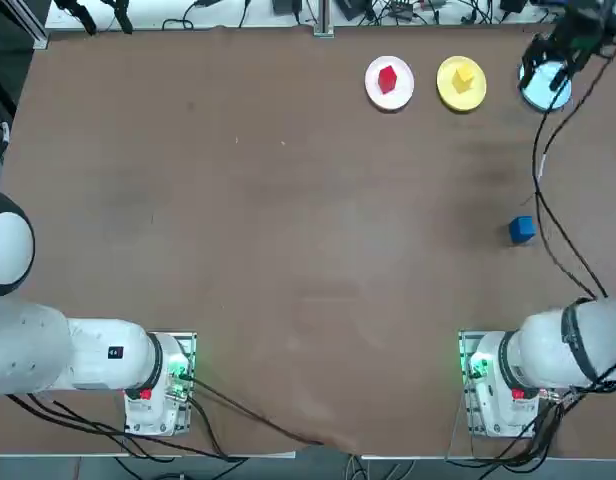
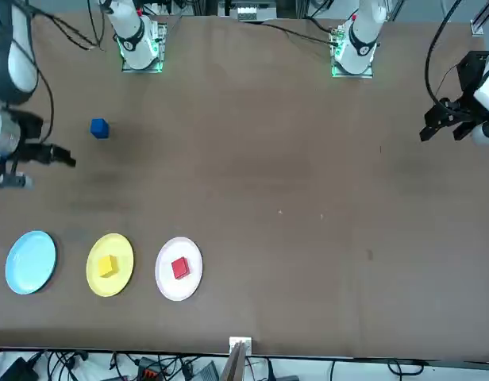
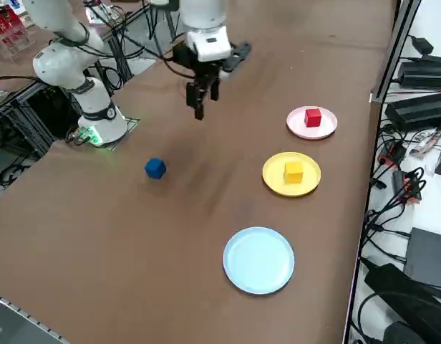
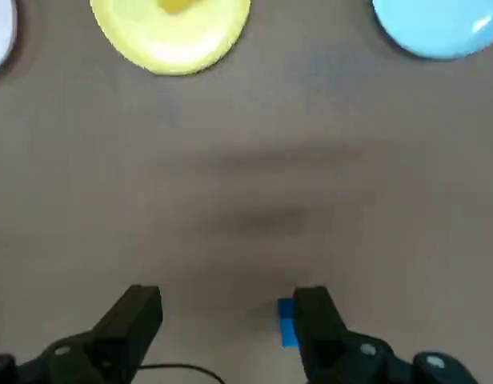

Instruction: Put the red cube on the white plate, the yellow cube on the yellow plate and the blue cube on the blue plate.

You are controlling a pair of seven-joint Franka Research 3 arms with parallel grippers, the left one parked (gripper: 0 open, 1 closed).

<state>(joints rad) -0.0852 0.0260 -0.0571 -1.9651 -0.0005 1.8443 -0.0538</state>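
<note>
The red cube [image 1: 388, 79] lies on the white plate [image 1: 373, 90], and the yellow cube [image 1: 463, 76] lies on the yellow plate [image 1: 450, 92]. The blue cube [image 1: 521, 230] sits alone on the bare table, apart from the light blue plate [image 1: 548, 96], which holds nothing [image 3: 258, 259]. My right gripper [image 3: 205, 104] hangs open high above the table, between the blue cube [image 3: 155, 168] and the row of plates. Nothing is between its fingers [image 4: 139, 315]. In the wrist view the blue cube [image 4: 286, 322] peeks out from behind one finger.
The three plates stand in a row along the table's far edge on my right. Cables and power units lie just beyond that edge [image 3: 421, 107]. A black cable hangs from my right arm above the blue cube [image 1: 548, 200].
</note>
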